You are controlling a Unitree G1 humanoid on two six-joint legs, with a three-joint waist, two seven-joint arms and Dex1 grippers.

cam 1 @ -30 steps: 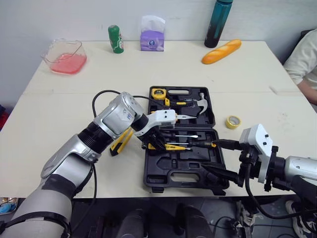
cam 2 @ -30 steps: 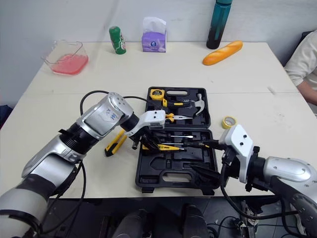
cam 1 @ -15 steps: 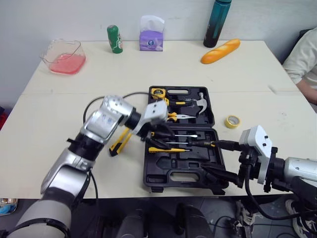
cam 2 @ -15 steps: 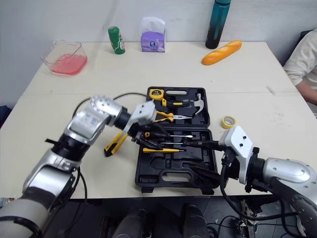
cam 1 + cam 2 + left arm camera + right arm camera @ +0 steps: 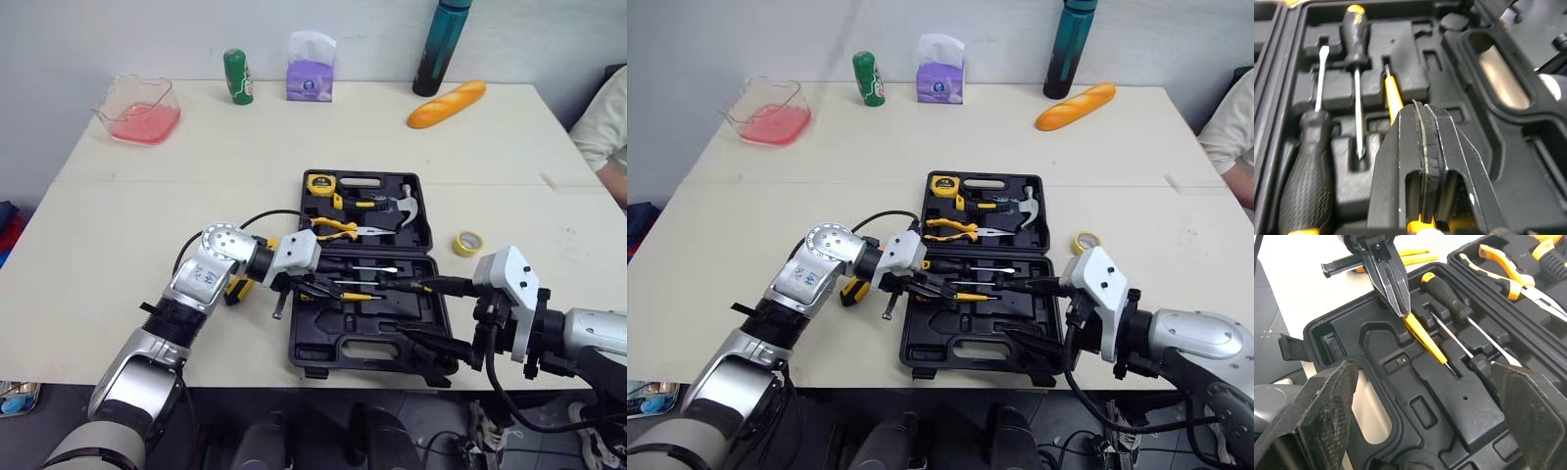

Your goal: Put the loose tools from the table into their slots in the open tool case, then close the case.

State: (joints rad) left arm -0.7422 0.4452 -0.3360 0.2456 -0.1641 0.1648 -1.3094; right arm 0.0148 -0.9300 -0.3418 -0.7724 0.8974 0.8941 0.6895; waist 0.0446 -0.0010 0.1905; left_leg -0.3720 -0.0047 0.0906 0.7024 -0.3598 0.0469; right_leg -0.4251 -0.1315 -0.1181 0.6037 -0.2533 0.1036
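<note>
With my left pincer (image 5: pixel 1402 308) shut empty over the yellow screwdriver (image 5: pixel 1426 341), I am pressing it down into its tool case (image 5: pixel 315 333) slot.

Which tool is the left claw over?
In the middle of the table lies an open black case. In its near half, beside two black-handled screwdrivers, the left gripper is shut empty over the yellow screwdriver, the one nearest the carry handle. It alone is slim and all yellow.

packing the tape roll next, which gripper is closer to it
Right. The right gripper is open near the tape roll; the left gripper, shut empty over the yellow screwdriver, is across the case.
</note>
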